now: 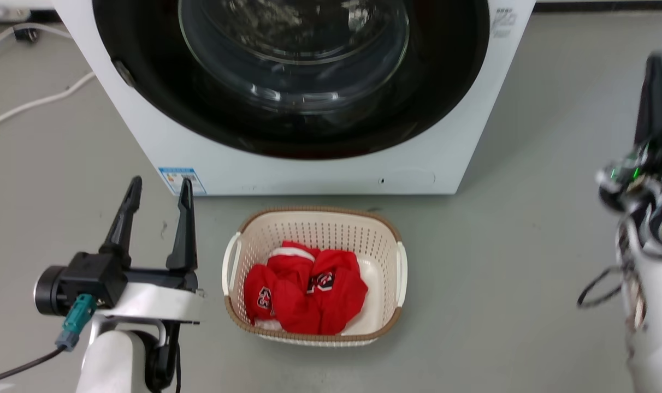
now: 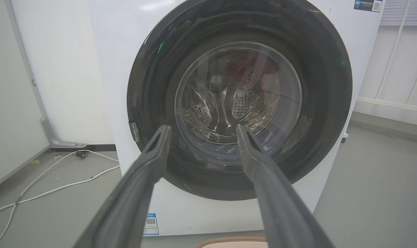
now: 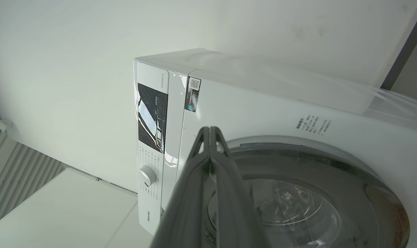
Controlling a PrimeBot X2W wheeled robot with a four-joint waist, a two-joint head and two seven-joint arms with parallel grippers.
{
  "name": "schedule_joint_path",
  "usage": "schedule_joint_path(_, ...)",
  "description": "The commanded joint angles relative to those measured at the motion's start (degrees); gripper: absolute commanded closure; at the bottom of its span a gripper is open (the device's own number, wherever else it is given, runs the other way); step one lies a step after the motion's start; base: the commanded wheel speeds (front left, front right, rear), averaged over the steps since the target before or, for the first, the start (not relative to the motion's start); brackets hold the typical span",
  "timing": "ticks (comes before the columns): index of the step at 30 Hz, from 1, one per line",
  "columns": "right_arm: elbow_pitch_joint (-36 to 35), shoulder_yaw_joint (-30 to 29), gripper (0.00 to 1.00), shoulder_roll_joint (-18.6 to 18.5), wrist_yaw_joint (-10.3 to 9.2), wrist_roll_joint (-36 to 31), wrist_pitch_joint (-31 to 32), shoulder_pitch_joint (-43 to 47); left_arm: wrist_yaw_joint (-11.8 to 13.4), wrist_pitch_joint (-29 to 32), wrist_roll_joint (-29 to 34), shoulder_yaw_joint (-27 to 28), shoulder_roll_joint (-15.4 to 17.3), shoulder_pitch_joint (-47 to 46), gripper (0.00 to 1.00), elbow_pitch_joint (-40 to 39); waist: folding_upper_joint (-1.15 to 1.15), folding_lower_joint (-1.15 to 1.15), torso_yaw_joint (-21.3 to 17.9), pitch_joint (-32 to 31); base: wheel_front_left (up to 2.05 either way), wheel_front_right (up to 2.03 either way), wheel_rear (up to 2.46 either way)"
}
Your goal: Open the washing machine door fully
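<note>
Bright, even light, glints on the washing machine door [image 1: 293, 93], blur around the right hand [image 1: 657, 63], bowed wrist-view edges.

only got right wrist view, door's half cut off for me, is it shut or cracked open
Observer: The left wrist view has most of the washing machine door; it looks shut, with no gap at its rim.
Operator: where's the left tool
Observer: The left tool is open, low toward the door's left side, pointing at it and not touching.
Operator: anything in the swing path
Observer: A laundry basket holding red clothes stands just in front of the door, below it.
</note>
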Motion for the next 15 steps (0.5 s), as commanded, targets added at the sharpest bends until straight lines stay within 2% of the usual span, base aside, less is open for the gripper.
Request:
schedule_joint_path(1,1.59,0.03,1.00,-0.65,0.00,0.29,1.31,-3.51,-0.15,-0.15,-0.32,0.19,0.29,-1.22,0.00,-0.39,0.00,0.00,0.16,3.13,0.00,0.00,0.00)
schedule_joint_path(5,8.02,1.18,1.00,-4.25,0.00,-1.09,6.27,-14.35,-0.15,-0.15,-0.81,0.23,0.58,-3.48,0.00,-1.12,0.00,0.00,0.44,6.50,0.00,0.00,0.00)
schedule_joint_path(9,17.08,4.17,1.00,-6.04,0.01,-3.38,12.81,-25.84,-0.15,-0.15,-1.13,0.63,0.94,-5.07,0.00,-1.77,0.00,0.00,0.17,9.30,0.00,0.00,0.00)
schedule_joint_path(15,30.05,8.35,1.00,-5.85,0.01,-8.34,20.68,-41.71,-0.14,-0.15,-1.53,0.78,1.28,-7.36,0.00,-2.70,0.00,0.00,0.13,13.61,0.00,0.00,0.00)
